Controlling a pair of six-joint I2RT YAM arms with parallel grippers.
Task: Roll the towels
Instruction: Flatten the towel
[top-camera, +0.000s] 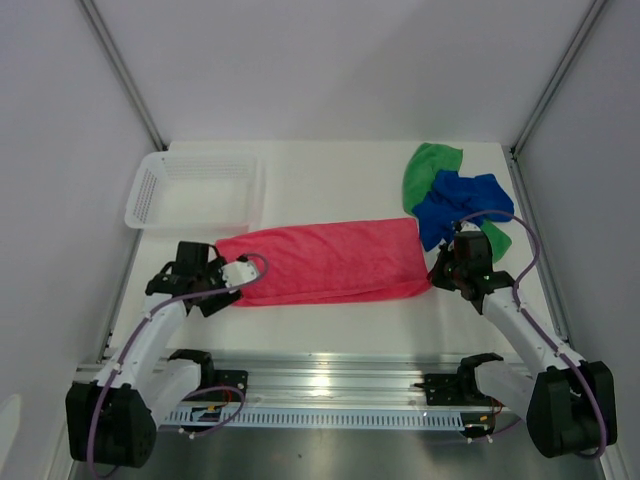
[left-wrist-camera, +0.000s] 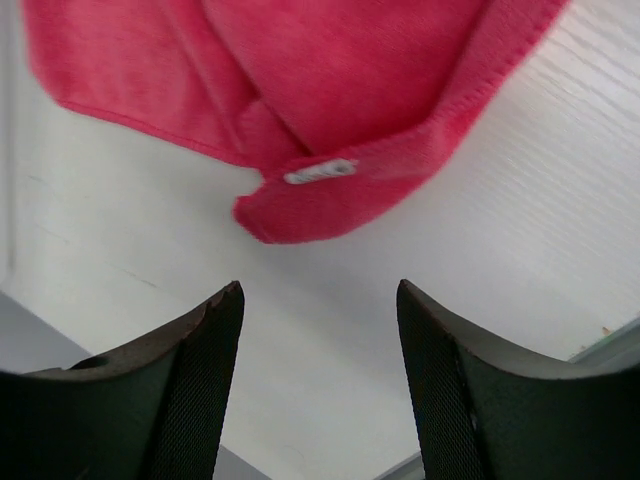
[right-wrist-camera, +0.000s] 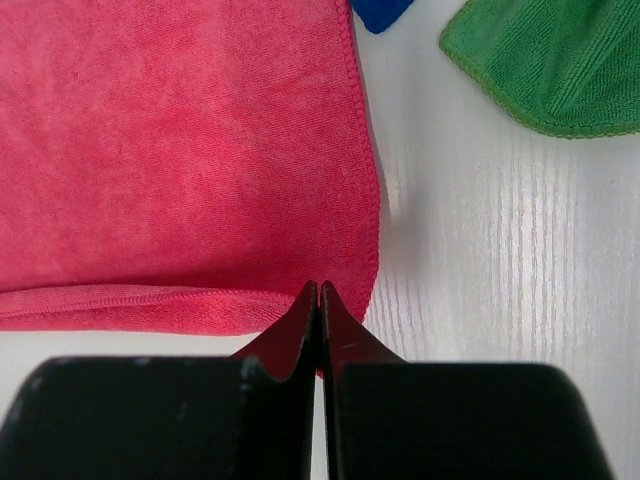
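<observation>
The left gripper (left-wrist-camera: 320, 300) stands open with nothing between its jaws, and only bare table (top-camera: 330, 180) shows in the gap. Just beyond its fingertips lies the left end of the pink towel (top-camera: 325, 260). That end is bunched into a small folded corner, with a white label (left-wrist-camera: 320, 172) showing on the hem. The right gripper (right-wrist-camera: 318, 290) is fully closed, and its tips sit on the hem at the towel's near right corner. I cannot tell whether they pinch any fabric or only rest on it.

The pink towel lies flat as a long band between the two grippers and looks folded lengthwise, since a doubled edge runs along its near side. Beyond its right end the blue towel (top-camera: 460, 205) lies crumpled, with the green towel (top-camera: 432, 168) partly under it and farther back. Both lie loose and unrolled. Beyond its left end stands the white mesh basket (top-camera: 150, 190), apart from the cloth.

The step in hand looks like starting the roll at the left end. To do it well, the open jaws should come down over the whole bunched corner and catch every layer, not the top fold alone. The first turn should be tight and square to the long edges, or the roll will cone. The right gripper is best used as an anchor that keeps the band taut and straight.
</observation>
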